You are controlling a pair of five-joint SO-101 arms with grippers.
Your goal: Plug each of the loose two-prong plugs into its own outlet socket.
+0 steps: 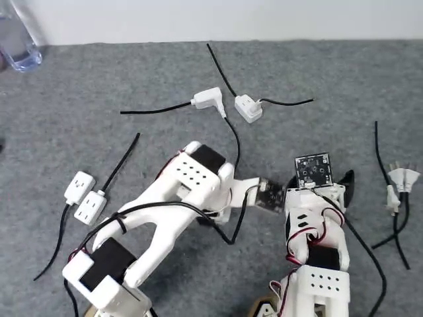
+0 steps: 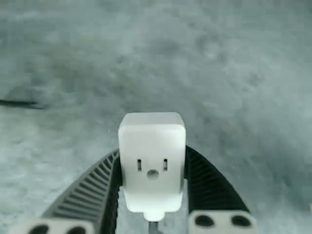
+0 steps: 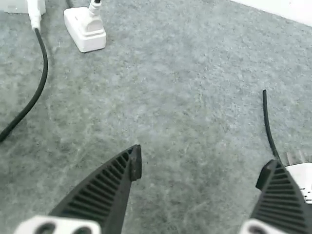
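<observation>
Two loose two-prong plugs [image 1: 402,179] lie by the right edge of the table [image 1: 330,79], with open grey room far middle-right. Left claw [image 2: 152,158] is clamped on a white outlet socket [image 2: 152,146], slots facing the camera. Right claw [image 3: 202,158] is spread wide and holds nothing, one finger just beside one of the plugs.

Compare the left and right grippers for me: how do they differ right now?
The left gripper is shut; the right gripper has its fingers spread wide. The left gripper holds a white outlet socket, slots toward its camera; the right gripper holds nothing. Both have black ribbed fingers over grey carpet.
</observation>
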